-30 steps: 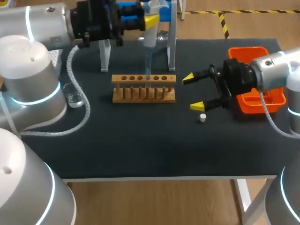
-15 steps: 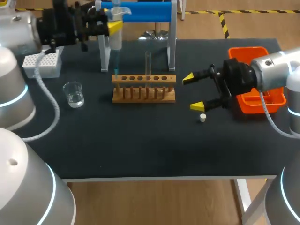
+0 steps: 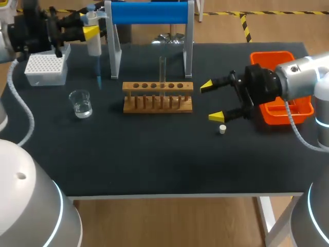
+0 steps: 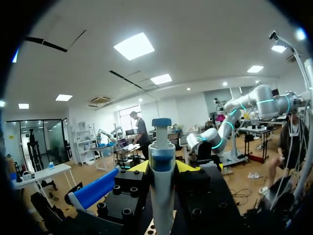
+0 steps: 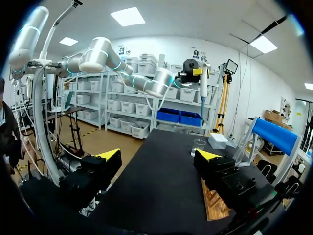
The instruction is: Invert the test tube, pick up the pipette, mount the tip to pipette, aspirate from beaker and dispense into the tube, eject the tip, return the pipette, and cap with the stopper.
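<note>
Stopper (image 3: 222,129) lies loose on the mat, just beside the right gripper (image 3: 212,101), whose jaws are wide and empty, so capping is not yet done. Test tube (image 3: 162,68) stands upright in the wooden rack (image 3: 157,98). Farther back, the left gripper (image 3: 88,32) clamps the pipette (image 3: 94,43), tip mounted, near the beaker (image 3: 81,103). Ejecting and returning look outstanding.

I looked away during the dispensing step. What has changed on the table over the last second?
The left hand, shut on the pipette, carried it from above the test tube in the rack leftward to a spot beside the tip box, near the beaker. Nothing was let go. The right hand stayed open beside the stopper; test tube, rack and beaker did not move.
</note>
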